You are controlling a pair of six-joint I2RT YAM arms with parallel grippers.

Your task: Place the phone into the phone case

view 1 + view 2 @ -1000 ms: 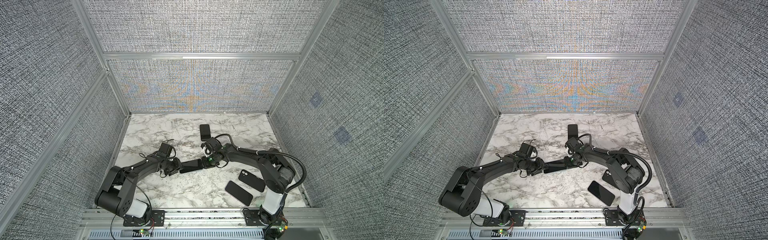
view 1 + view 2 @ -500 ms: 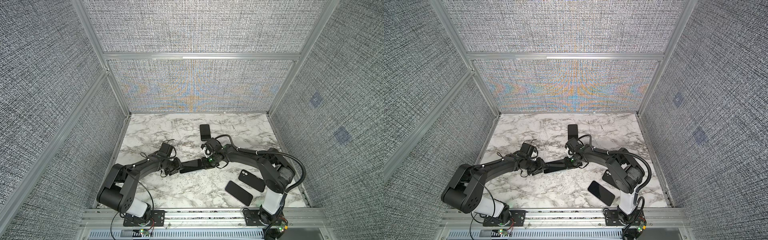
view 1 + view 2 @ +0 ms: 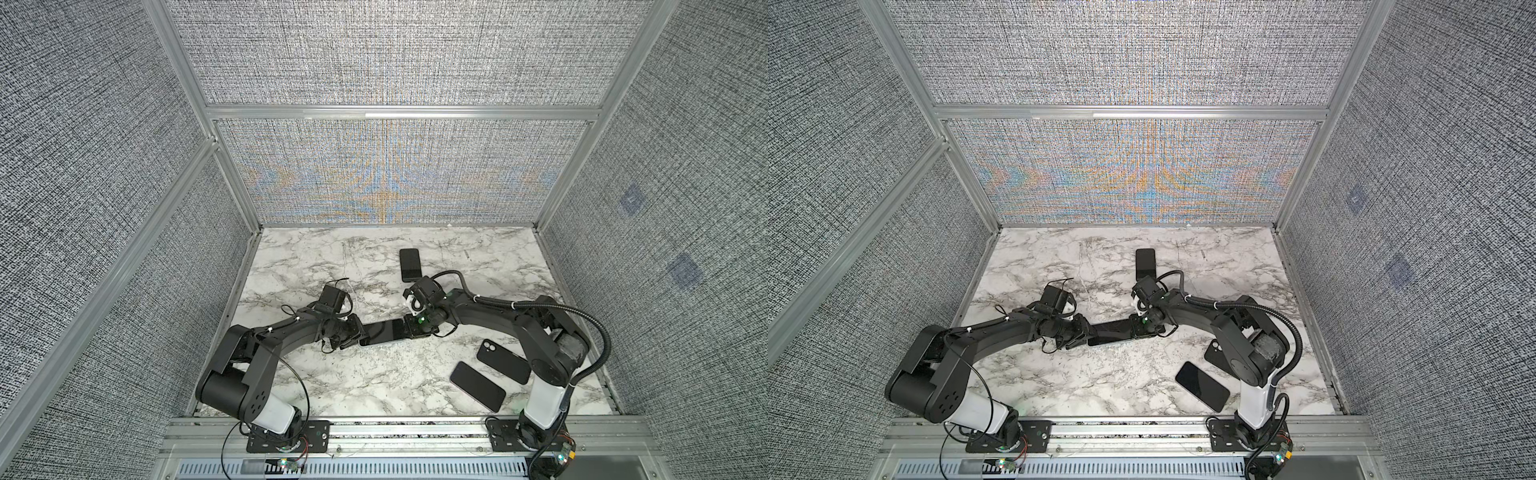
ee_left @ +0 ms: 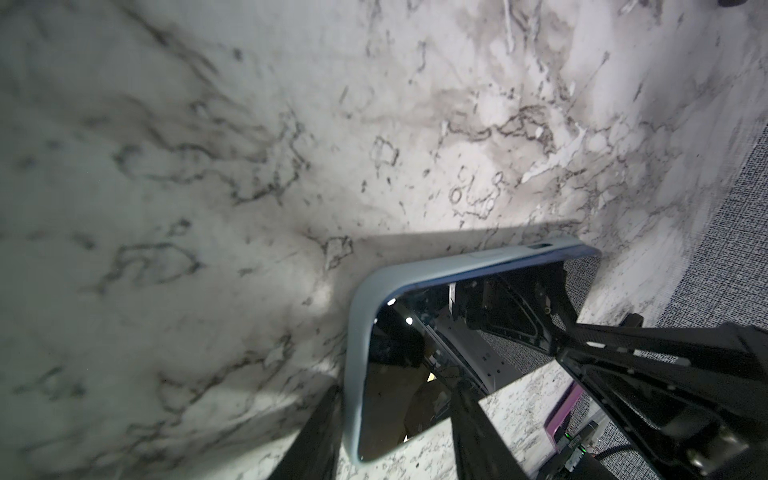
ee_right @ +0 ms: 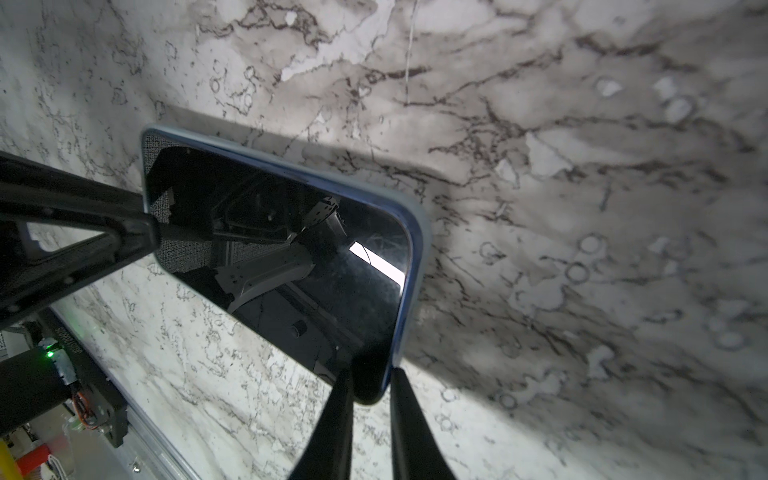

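phone [image 5: 291, 257] judged rigid, glass slick; best pinched at phone case [image 4: 357, 332] rim. R gripper [image 5: 370, 399] clamped on case's right end; L gripper [image 4: 395, 390] grip can't be told.

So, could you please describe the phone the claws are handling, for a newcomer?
On the marble table, look mid-table where the left claw and right claw meet. The phone is between them. Unlike the three other dark handsets, it has a pale blue case round its edge.

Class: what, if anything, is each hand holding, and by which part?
The right hand pinches the cased phone by one end, near a corner. The left hand straddles the opposite end; whether it grips cannot be told.
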